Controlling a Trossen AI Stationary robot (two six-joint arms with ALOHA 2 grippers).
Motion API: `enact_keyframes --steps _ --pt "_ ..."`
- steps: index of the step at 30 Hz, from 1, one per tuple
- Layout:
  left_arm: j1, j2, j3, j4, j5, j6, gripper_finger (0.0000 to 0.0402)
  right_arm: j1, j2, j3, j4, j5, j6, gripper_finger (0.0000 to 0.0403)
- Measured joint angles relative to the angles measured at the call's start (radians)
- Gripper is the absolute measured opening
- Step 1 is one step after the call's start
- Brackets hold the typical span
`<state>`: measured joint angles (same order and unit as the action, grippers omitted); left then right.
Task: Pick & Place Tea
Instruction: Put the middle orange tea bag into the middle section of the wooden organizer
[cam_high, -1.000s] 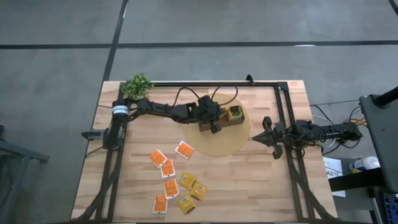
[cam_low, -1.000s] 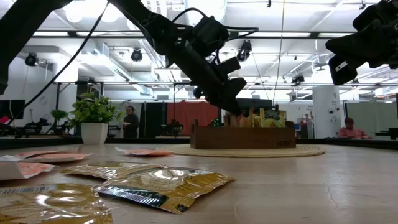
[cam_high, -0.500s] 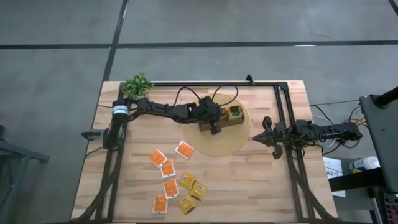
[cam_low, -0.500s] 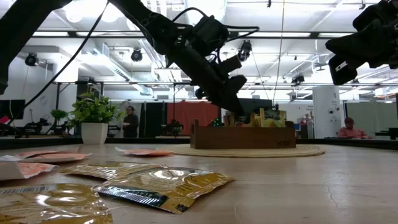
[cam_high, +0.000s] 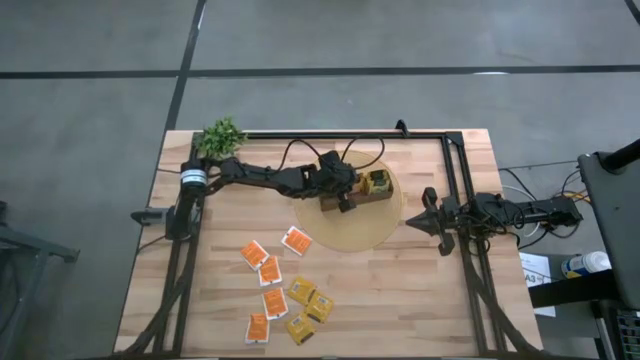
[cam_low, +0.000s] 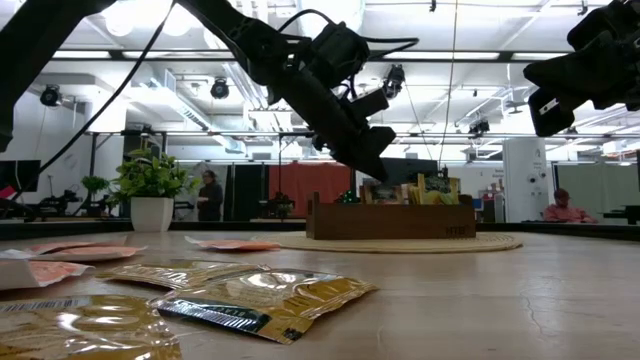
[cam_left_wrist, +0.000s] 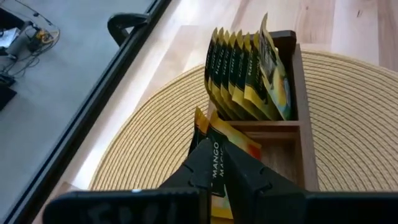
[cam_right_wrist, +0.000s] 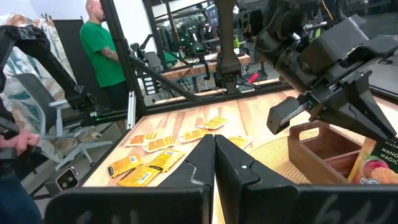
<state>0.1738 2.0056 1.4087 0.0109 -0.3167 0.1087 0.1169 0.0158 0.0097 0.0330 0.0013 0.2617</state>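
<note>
Light wooden counter carries a round woven straw mat, and on the mat sits a brown three-compartment wooden box. Small potted green plant stands at the far left corner, well apart from the box. Black metal frame rail runs along the far edge and down both sides.

Left arm reaches across to the box; left tool hangs over the middle compartment, fingers pinched nearly together on one yellow mango tea sachet with a dark label. Sachet is above the compartment, partly between the walls. End compartment beside it holds a row of upright yellow tea sachets, packed close and leaning.

Right arm waits at the right side of the counter, right tool fully closed, empty, near the mat edge.

Loose orange-and-white sachets and loose yellow sachets lie flat on the near-left counter, well apart from the box.

Both wrist views show the grip and the label. Low view puts the loose yellow sachets large in front. Right wrist view shows a person in a green shirt standing beyond the counter.
</note>
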Motion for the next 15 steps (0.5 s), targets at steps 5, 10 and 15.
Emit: enact_keyframes --steps 5,10,15 --pt "0.0 0.0 0.015 -0.008 -0.052 0.038 0.0032 0.0 0.0 0.0 0.0 0.0 0.0 0.0008" --pt "-0.001 -0.024 0.064 -0.071 -0.069 0.072 0.0032 0.0 0.0 0.0 0.0 0.0 0.0 0.0008" --pt "-0.003 -0.081 0.084 -0.173 -0.025 -0.007 0.0033 0.0 0.0 0.0 0.0 0.0 0.0 0.0008"
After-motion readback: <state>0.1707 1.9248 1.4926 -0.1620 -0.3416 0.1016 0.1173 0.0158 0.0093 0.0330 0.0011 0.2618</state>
